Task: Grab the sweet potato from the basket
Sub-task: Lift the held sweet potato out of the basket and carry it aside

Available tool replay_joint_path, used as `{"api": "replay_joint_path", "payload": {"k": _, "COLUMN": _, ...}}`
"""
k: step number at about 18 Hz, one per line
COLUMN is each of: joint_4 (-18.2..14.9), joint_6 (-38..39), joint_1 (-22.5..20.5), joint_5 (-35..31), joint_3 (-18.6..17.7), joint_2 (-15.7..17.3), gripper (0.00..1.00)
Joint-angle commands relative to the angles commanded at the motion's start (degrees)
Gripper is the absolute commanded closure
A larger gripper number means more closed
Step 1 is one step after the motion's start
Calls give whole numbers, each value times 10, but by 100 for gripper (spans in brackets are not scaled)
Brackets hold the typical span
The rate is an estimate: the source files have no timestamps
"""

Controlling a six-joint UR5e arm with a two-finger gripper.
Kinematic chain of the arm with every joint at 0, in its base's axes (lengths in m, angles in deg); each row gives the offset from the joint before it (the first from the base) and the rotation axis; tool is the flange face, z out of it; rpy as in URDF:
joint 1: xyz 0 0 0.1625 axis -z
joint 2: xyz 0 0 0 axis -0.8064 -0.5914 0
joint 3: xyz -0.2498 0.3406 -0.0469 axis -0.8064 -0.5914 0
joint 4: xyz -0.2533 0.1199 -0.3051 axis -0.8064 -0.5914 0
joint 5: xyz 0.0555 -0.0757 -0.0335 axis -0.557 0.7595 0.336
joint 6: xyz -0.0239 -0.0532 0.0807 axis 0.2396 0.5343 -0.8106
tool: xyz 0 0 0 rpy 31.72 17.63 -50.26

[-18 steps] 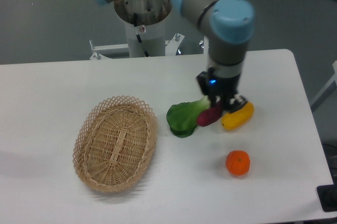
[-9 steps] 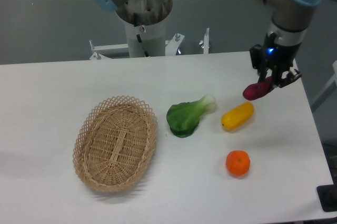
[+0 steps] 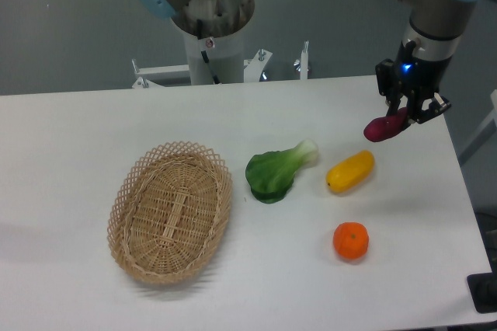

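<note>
Reddish-purple sweet potato (image 3: 386,126) clamped in claw (image 3: 409,116), hanging clear above worktop (image 3: 70,137). Claw clenched on tuber's upper end; lower end pokes out down and to picture's left, tilted. No contact with worktop visible.

Step in hand, by judgement: carry/lift phase, grasp done. Pickup looks essentially complete; tuber out of basket (image 3: 170,211) and airborne. Next move likely calls for a steady hold, no jerk, since grip sits near one tapered end and tuber could pivot or slip. Firmness of grip not readable from here.

Relative to claw, as seen in picture:
- sweet potato: between the jaws, mostly just below and left
- basket: far left and well below, holds nothing
- yellow vegetable (image 3: 350,171): below, slightly left, lying on worktop, apart from tuber
- leafy green (image 3: 277,170): further left and below, on worktop
- orange fruit (image 3: 350,240): well below, slightly left, on worktop

Claw positioned near worktop's far right edge. Blue light on wrist lit. Finger detail small, contact points hard to make out.
</note>
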Motion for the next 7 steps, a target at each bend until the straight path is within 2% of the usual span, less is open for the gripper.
{"api": "replay_joint_path", "payload": {"k": 7, "joint_4": 2, "joint_6": 1, "joint_1": 0, "joint_5": 1, "joint_3": 1, "joint_2": 3, "gripper": 79}}
